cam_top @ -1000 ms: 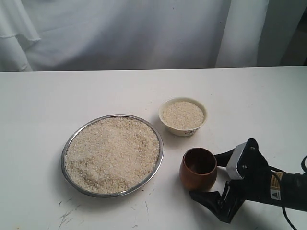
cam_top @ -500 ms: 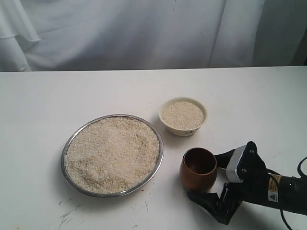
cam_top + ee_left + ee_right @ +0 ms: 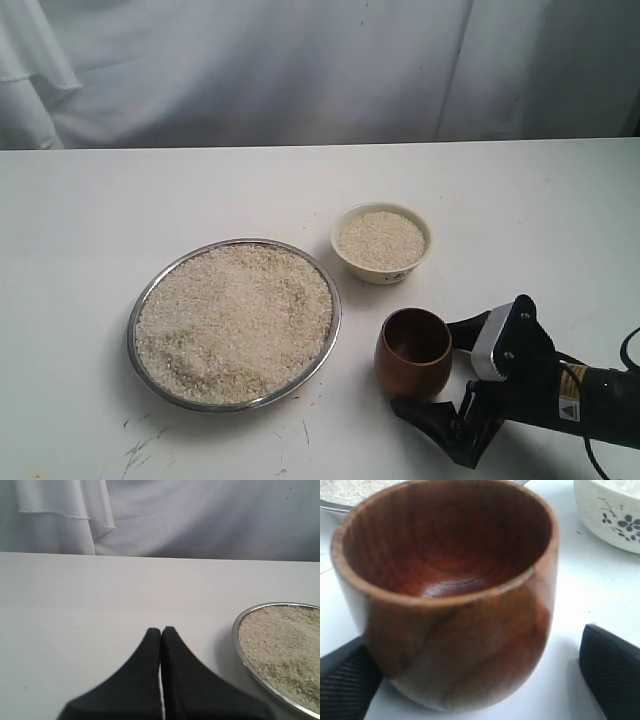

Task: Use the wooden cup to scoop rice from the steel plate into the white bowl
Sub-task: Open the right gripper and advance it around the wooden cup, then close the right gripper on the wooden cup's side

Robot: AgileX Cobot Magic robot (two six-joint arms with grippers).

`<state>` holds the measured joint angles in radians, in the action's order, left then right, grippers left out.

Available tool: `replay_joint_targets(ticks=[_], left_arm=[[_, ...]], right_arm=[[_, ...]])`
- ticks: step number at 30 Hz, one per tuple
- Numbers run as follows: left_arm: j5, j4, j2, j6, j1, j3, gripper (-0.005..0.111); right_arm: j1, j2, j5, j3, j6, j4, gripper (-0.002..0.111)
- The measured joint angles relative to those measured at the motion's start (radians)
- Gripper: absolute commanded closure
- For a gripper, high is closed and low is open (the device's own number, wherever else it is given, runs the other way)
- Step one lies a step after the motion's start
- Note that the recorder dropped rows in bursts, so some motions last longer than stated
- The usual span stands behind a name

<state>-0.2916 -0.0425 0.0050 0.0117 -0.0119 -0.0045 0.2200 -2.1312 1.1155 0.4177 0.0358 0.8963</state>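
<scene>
**Step in hand:** grasp of the cup (image 3: 413, 352), ahead of a scoop.

**Layout (exterior view):**
- The cup is seen upright and empty on the surface (image 3: 100, 220), at about 4 o'clock of the plate (image 3: 131, 335). It is close to the rim but apart from it.
- The bowl (image 3: 385, 272) is placed at about 11 o'clock of the cup and is already filled nearly to its brim.
- The rice (image 3: 235, 320) is spread across the whole plate.

**Fingers:**
- The right fingers (image 3: 465, 333) are spread wide and nothing is held. The cup is bracketed between them, with the arm brought in from 4 o'clock.
- In the right wrist view one finger is seen just beside the cup wall. The other is kept apart, with bare surface showing between.
- The left fingers (image 3: 145, 680) are pressed together, empty, well above bare surface near the plate rim.

**Notes for the grasp (judgement):**
- The cup should be centred between the fingers before closure. Otherwise it is likely to be shoved sideways by the nearer finger.
- The wall is rounded and glossy, so slip is expected. The widest part of the belly should be taken and closure made slowly.
- The mouth should be left unobstructed for dipping.
</scene>
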Motion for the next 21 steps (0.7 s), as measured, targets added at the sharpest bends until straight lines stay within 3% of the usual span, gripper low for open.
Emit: replay_joint_targets(ticks=[21], left_arm=[[0.000,0.000,0.000,0.000,0.000,0.000,0.107]], right_arm=[[0.000,-0.007,-0.025,0.094,-0.093,0.023,0.013]])
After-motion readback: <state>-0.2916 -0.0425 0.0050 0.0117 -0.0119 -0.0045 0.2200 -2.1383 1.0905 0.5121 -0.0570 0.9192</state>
